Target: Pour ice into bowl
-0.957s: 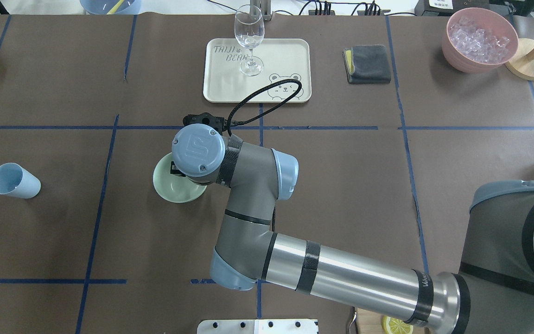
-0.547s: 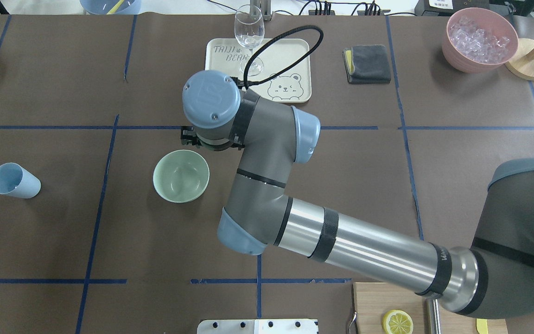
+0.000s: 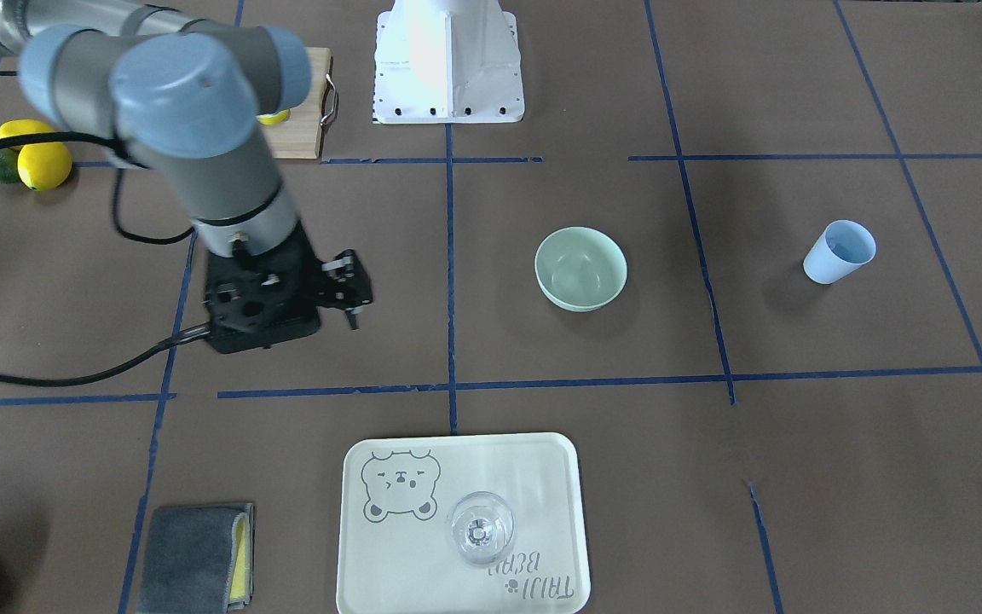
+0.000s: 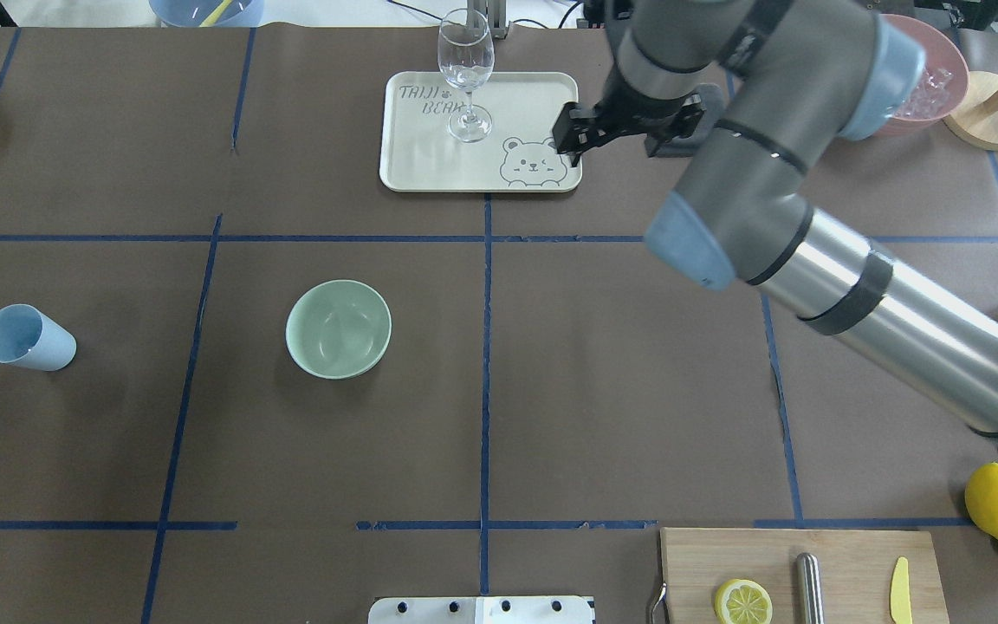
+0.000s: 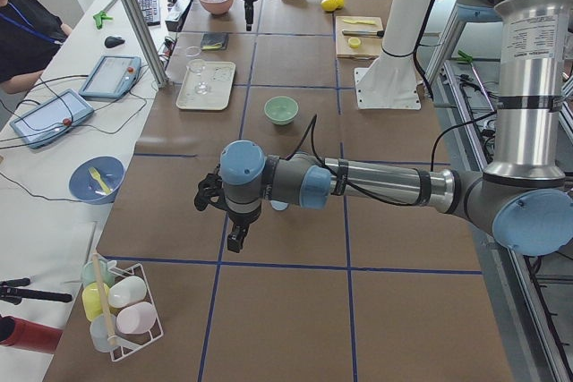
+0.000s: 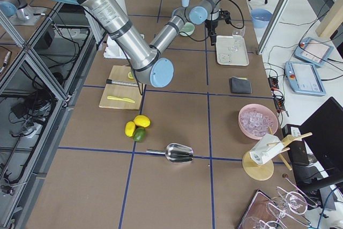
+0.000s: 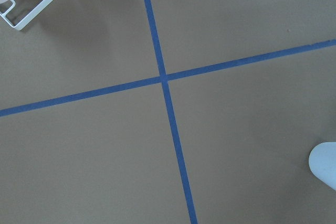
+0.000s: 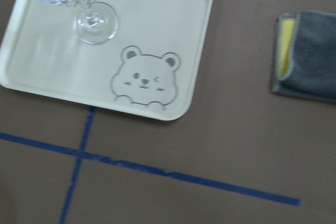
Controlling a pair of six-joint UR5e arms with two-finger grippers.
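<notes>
Fetching step, I judge. The right claw point(image 3: 346, 294) hangs beside the tray point(image 4: 430, 169); spread or closed, I cannot tell. Ice point(image 6: 258, 119) sits well right of it, the bowl point(image 4: 339, 328) well left. Next: reach the ice.

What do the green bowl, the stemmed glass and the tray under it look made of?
The bowl: probably plastic or melamine, matte mint green, evenly coloured, soft highlights. The stemmed glass: clear glass or clear plastic; the tray shows through it. The tray: likely plastic, cream, smooth satin, printed bear.
</notes>
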